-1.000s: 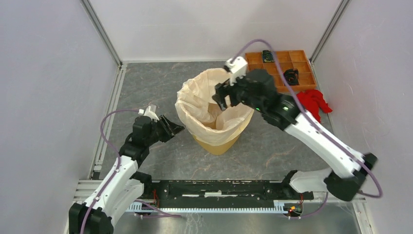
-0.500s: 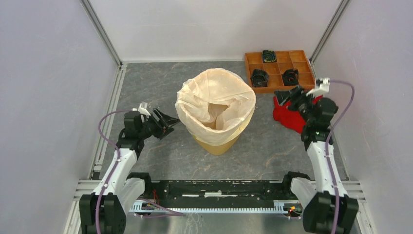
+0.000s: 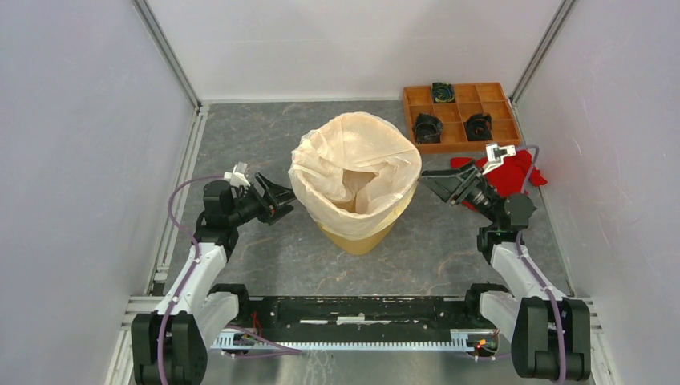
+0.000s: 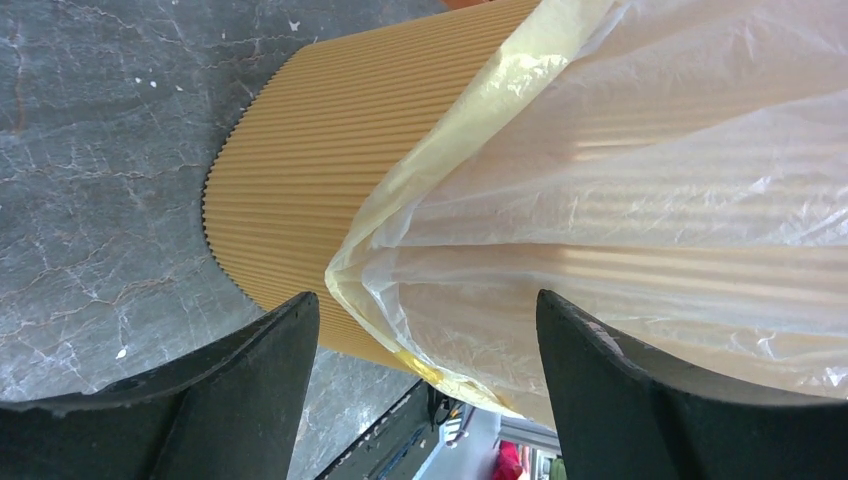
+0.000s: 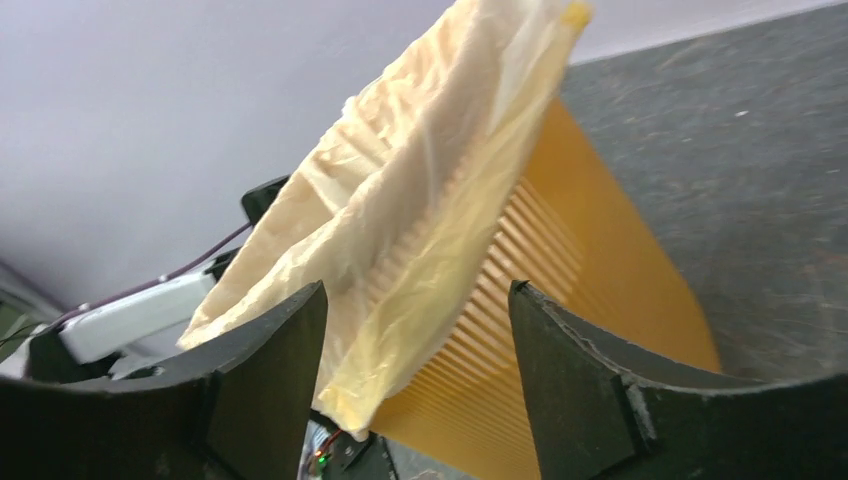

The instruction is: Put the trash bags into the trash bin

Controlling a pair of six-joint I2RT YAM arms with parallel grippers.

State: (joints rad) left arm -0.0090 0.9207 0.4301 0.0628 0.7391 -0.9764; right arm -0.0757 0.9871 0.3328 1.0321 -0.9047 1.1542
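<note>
We had the left gripper [image 3: 282, 202] spread and empty, just left of the trash bag [image 3: 353, 160]. The bag lined the upright trash bin [image 3: 358, 237], hem draped over the rim. The right gripper [image 3: 437, 183], also spread and empty, faced it from the right, about equally near. Far right, the compartment tray [image 3: 470, 97] held black parts.

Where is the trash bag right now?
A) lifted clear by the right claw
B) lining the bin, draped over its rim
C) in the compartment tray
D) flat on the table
B: the trash bag sits inside the trash bin, its edge folded over the rim; left claw and right claw are open.
</note>
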